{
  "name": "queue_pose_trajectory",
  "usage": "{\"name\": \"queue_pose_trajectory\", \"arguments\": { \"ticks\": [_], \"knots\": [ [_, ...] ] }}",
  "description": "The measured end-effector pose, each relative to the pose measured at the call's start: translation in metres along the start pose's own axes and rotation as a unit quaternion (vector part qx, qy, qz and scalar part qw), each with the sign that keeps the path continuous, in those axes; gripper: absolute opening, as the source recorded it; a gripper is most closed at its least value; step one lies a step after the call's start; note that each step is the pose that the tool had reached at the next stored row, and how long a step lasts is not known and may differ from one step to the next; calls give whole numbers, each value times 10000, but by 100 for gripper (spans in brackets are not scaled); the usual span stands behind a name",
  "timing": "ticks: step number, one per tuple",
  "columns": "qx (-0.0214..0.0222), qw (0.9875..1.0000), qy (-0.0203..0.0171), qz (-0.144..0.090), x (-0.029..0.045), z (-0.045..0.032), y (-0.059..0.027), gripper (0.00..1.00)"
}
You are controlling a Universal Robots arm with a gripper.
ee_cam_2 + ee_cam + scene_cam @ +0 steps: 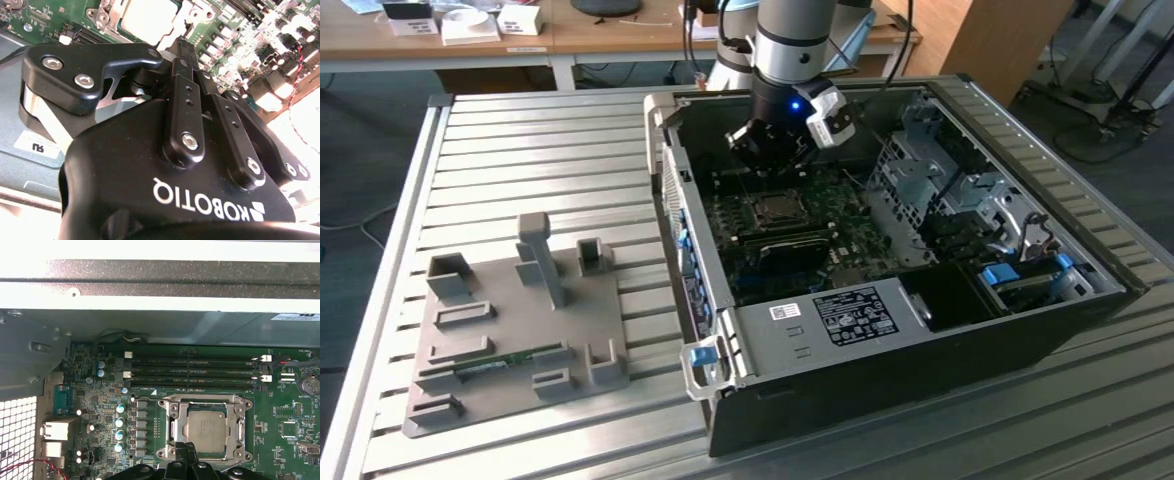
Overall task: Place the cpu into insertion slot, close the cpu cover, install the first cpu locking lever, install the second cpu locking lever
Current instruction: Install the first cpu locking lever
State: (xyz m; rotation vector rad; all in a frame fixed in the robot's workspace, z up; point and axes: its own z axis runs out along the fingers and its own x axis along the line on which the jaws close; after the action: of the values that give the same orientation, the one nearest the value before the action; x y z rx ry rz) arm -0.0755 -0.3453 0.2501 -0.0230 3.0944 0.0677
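in the exterior view the hand [769,160] hangs inside the open computer case [921,390], which lies by the bench [520,150] edge at the exterior view's right. in the second wrist view its fingers [182,85] are pressed together, gripping nothing. in the first wrist view the cpu [205,429] sits in its socket on the motherboard [280,450], with the cpu cover [172,426] flat around it.

The cpu [204,429], a small silvery-grey square, lies flat on the green motherboard [265,450]. The cpu cover [172,425], a silver windowed frame, lies flat around it.
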Motion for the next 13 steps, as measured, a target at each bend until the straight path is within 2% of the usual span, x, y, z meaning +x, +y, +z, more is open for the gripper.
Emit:
{"name": "queue_pose_trajectory", "arguments": {
  "ticks": [5, 6, 13],
  "knots": [
    [0, 10000, 23, 1, 0, 0, 0, 11],
    [-1, 10000, 39, 2, 9, 0, 0, 11],
    [-1, 10000, 39, 1, 19, 0, 0, 11]
  ]
}}
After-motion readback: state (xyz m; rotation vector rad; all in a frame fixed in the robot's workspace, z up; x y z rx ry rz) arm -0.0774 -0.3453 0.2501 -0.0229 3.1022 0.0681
